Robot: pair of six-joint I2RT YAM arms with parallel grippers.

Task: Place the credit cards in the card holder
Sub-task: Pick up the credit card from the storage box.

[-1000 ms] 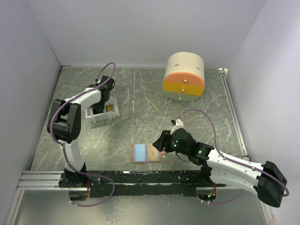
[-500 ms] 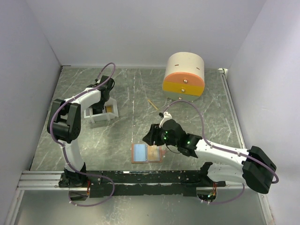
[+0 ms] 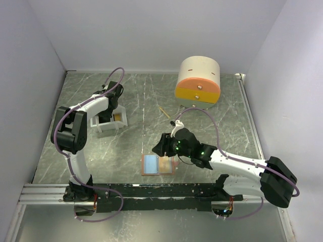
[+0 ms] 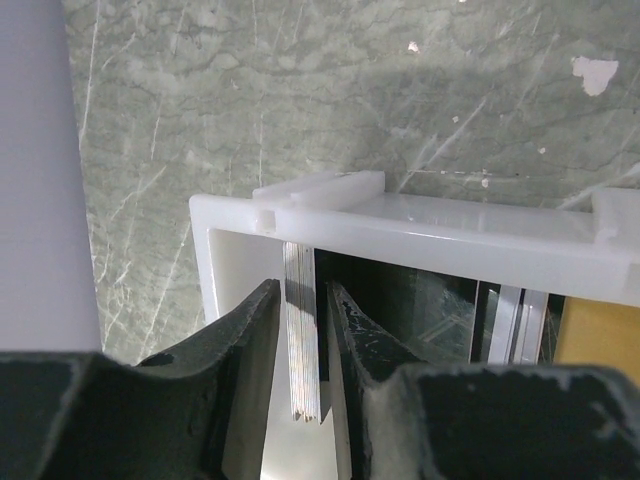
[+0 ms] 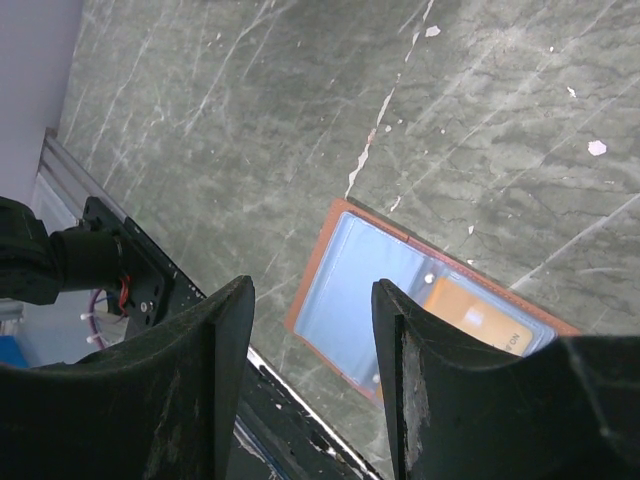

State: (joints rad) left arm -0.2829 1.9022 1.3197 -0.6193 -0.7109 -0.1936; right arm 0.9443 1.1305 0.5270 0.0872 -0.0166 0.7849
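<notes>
Straddling a stack of credit cards (image 4: pixel 303 370) that stands on edge in a white tray (image 4: pixel 430 235) toward the left edge of the desk (image 4: pixel 300 100), the left pincer (image 4: pixel 302 292) has its fingers (image 4: pixel 245 350) close on either side of the stack. Whether it is clenched on the cards or merely bracketing them cannot be told, since only slivers of shadow part the fingers from the card faces. A gold-yellow card (image 4: pixel 600 335) shows in another part of the same tray. By the middle of the desk's near edge the card holder (image 5: pixel 400 290) lies opened flat, light-blue face up, with what looks like an orange-gold card (image 5: pixel 478 318) already lodged in its other half. The right pincer (image 5: pixel 312 300) hovers released and empty above the holder's blue half, touching nothing. The step in hand appears to be the pick-up of the next card from the tray, with most of the cards yet to be moved. The next move likely calls for a firm pinch on one card rather than the whole stack and a straight lift clear of the tray wall. A carry across to the holder would follow, where the right pincer may need to steady it while the card slides into a pocket.
</notes>
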